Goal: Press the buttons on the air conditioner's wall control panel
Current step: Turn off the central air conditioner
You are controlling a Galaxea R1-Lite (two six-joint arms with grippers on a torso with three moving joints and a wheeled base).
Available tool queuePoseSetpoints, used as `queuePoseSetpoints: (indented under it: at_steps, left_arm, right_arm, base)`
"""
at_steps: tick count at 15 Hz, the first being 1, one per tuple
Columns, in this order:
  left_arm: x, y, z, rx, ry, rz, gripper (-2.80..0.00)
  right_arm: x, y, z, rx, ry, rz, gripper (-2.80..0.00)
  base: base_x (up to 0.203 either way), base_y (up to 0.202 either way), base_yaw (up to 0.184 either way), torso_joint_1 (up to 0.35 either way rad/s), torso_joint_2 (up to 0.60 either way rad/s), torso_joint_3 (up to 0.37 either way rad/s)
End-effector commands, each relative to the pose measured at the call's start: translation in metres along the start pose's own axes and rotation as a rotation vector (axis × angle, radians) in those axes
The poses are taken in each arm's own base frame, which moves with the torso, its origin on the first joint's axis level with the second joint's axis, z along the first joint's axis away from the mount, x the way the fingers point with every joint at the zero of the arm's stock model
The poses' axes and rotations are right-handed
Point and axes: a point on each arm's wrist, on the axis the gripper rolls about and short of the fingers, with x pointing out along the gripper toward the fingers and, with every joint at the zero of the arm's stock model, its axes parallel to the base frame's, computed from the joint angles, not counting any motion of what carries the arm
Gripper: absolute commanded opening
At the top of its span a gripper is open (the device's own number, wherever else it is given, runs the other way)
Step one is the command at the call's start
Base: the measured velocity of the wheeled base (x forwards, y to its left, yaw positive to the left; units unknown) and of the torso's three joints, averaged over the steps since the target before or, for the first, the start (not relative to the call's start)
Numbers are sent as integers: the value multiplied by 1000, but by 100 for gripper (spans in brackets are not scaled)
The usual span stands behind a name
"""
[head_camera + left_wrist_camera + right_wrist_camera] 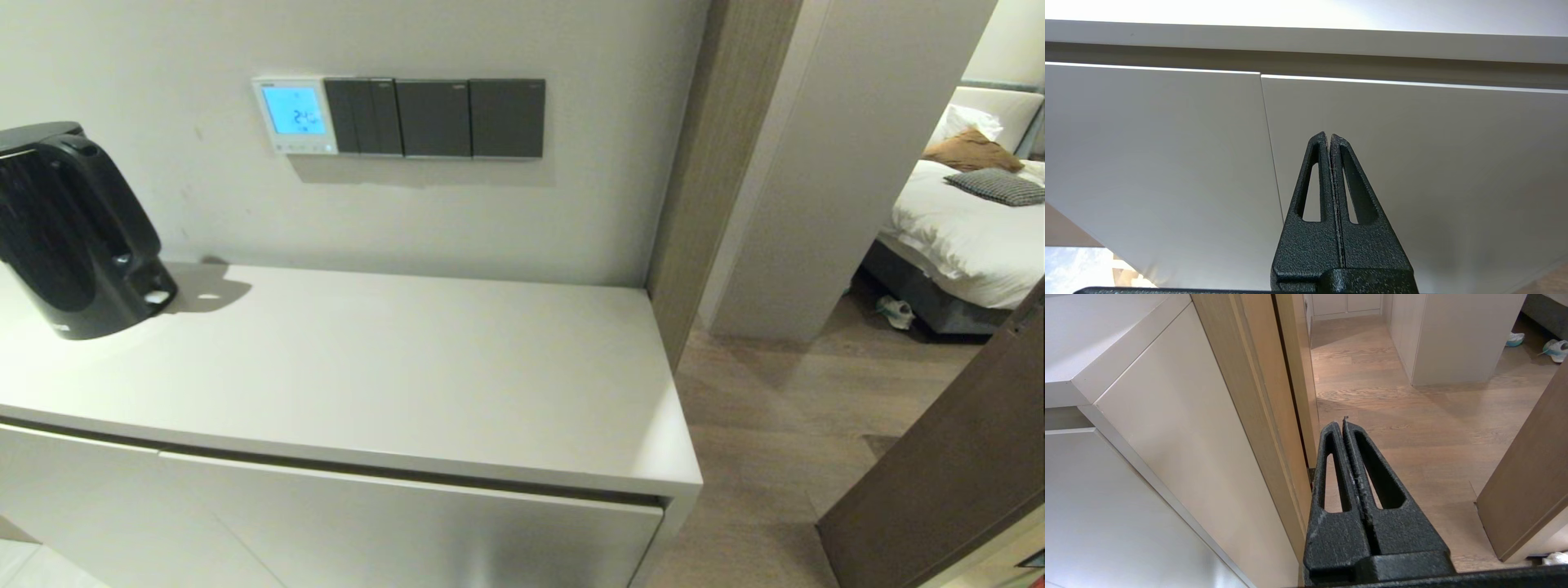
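The air conditioner's wall control panel [295, 115] is a small white square on the wall above the cabinet, its screen glowing blue with digits. Its buttons [299, 148] are a row of tiny keys along the bottom strip. Neither gripper shows in the head view. My left gripper [1329, 135] is shut and empty, low in front of the cabinet's doors. My right gripper [1344, 424] is shut and empty, low beside the cabinet's right end, over the wooden floor.
Three dark grey switch plates [435, 118] sit right of the panel. A black kettle [72, 229] stands on the white cabinet top [392, 359] at the left. A wooden door frame [702, 163] borders the cabinet; a brown door [963, 465] stands at the right.
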Motion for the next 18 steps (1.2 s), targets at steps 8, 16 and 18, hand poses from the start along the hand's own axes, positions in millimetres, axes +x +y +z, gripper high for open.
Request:
queuePoseSetpoints:
  at_steps: [8,16,18]
  left_arm:
    - [0,0,0,2,0,0,-280]
    - [0,0,1,13,-2,4,-280]
    - [0,0,2,16,-4,3,-280]
  right_arm:
    - [0,0,0,0,3,1,-280]
    - [0,0,0,0,3,0,-280]
    - [0,0,0,0,3,0,-280]
  base:
    - [0,0,0,0,0,0]
    - [0,0,0,0,0,0]
    - [0,0,0,0,0,0]
